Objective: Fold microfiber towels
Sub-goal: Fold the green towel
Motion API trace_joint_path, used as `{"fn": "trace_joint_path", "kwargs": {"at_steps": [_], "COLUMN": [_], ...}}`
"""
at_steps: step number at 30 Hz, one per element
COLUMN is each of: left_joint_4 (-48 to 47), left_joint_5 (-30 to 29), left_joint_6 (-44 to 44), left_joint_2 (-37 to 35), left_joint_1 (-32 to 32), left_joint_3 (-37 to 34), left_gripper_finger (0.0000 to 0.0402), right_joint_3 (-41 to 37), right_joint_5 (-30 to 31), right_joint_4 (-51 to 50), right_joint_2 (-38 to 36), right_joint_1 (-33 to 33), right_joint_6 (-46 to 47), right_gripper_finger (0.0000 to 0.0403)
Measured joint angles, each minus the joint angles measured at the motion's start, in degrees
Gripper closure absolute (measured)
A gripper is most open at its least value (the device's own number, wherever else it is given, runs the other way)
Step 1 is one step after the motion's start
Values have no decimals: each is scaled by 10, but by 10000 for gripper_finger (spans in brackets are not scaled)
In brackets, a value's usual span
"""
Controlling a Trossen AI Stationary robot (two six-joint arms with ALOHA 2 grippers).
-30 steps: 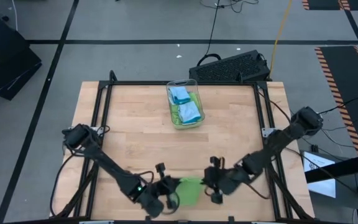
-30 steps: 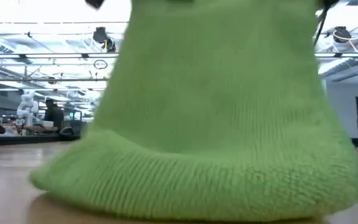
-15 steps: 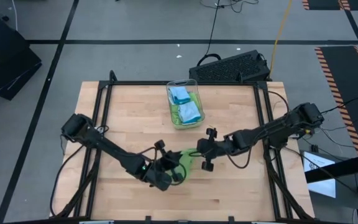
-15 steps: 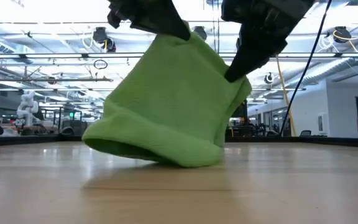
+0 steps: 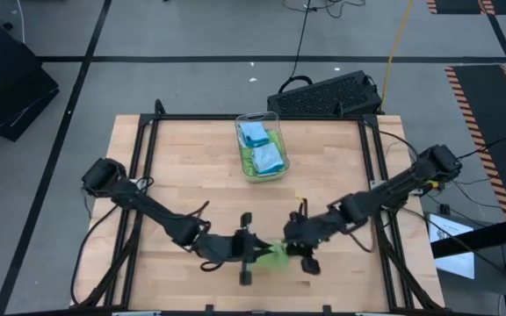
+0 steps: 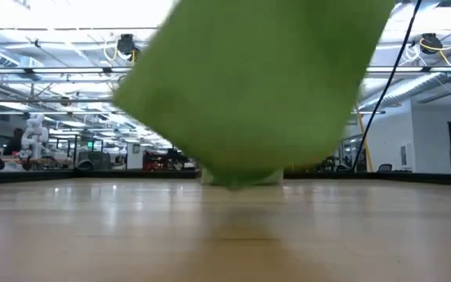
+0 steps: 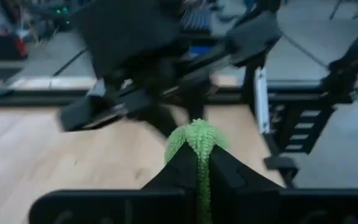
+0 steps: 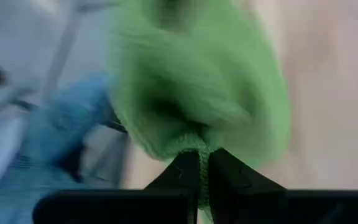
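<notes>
A: what's different from half a second back?

B: both arms have moved higher above the table. The green towel (image 5: 276, 254) was bunched mid-table with its lower edge dragging on the wood; now it hangs clear of the table (image 5: 183, 167) in the low view

A: grippers?

B: left gripper (image 5: 255, 255) clenched on one edge of the towel, right gripper (image 5: 295, 249) clenched on the other, cloth pinched between each pair of fingers in the wrist views, the two close together

A: other towels?

B: blue and green ones sit in the clear bin (image 5: 261, 147) at the far side, untouched

A: meaning?

B: looks like a carry or shake-out before laying it flat, no fold made yet. Needs spreading first
</notes>
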Motion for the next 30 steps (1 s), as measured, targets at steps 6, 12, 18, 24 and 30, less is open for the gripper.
{"fn": "trace_joint_path", "kwargs": {"at_steps": [6,12,18,24,30], "left_joint_4": [-38,-174,-132,-76,12], "left_joint_5": [-48,-103,-85,-73,-7], "left_joint_6": [14,-99,-146,-131,-90], "left_joint_2": [-43,-21,22,25,12], "left_joint_1": [-9,56,108,137,125], "left_joint_3": [0,-8,-68,-102,-101], "left_gripper_finger": [395,393,387,395,386], "right_joint_3": [85,27,-97,-145,-114], "right_joint_5": [9,80,143,168,95], "right_joint_4": [-111,-156,-102,-60,-65], "right_joint_2": [-7,-3,-3,-7,-30], "right_joint_1": [43,-26,-126,-168,-152], "right_joint_6": [-22,-68,-69,-60,-74], "right_gripper_finger": [394,394,394,394,394]}}
